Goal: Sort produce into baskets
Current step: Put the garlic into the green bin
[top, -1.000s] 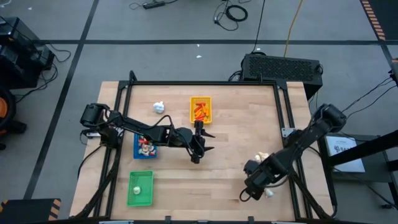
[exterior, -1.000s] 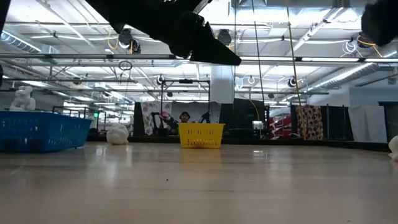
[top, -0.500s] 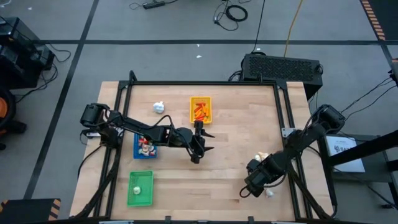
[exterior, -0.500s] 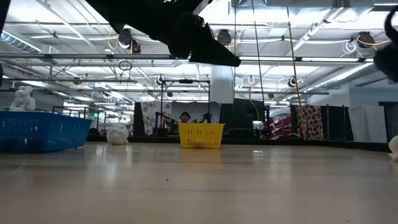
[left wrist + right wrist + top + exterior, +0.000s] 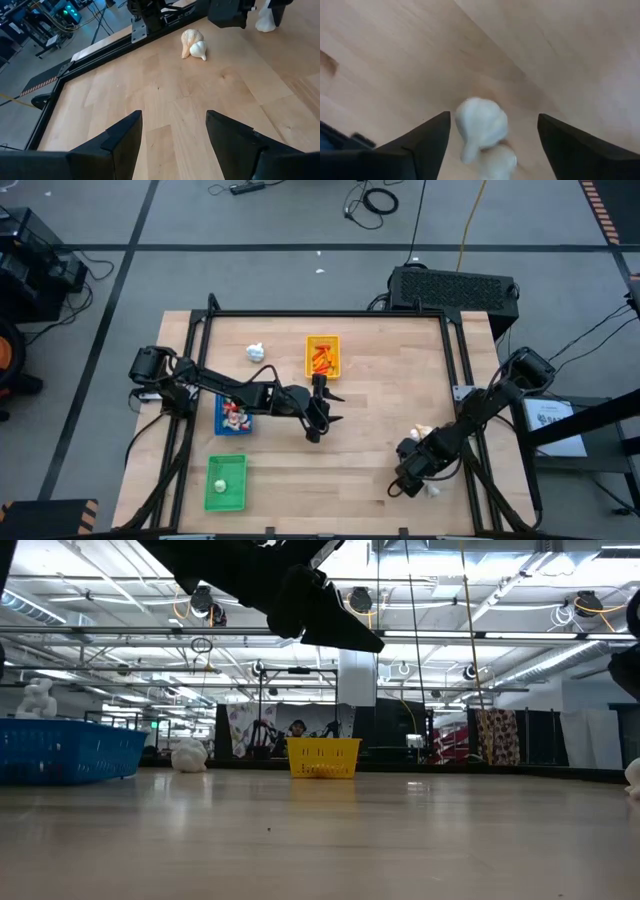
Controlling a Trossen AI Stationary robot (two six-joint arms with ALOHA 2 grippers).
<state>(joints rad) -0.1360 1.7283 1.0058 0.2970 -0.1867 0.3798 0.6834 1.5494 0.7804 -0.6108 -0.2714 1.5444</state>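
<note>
My right gripper point(image 5: 494, 117) is open near the table's near right corner, pointing steeply down. Its fingers stand on either side of a whitish garlic bulb point(image 5: 480, 125) lying on the wood, with a second bulb point(image 5: 496, 161) beside it; neither is touched. A further garlic pair point(image 5: 194, 44) lies a little farther in. My left gripper point(image 5: 172, 117) hangs open over the table's middle point(image 5: 315, 418), nothing between its fingers. The yellow basket point(image 5: 322, 356) holds orange pieces, the blue basket point(image 5: 233, 415) red-and-white pieces, the green basket point(image 5: 225, 483) a pale piece.
A loose white bulb point(image 5: 256, 352) lies at the far left, between the yellow basket and the table's black frame point(image 5: 330, 315). Bare wood stretches between the two grippers. In the low view the blue basket point(image 5: 65, 750) stands nearer, at the left edge, and the yellow basket point(image 5: 323, 757) toward the far side.
My right gripper has come down toward the garlic bulbs at the near right; in the low view its arm has sunk along the picture's right edge. The left arm and the baskets have kept still.
</note>
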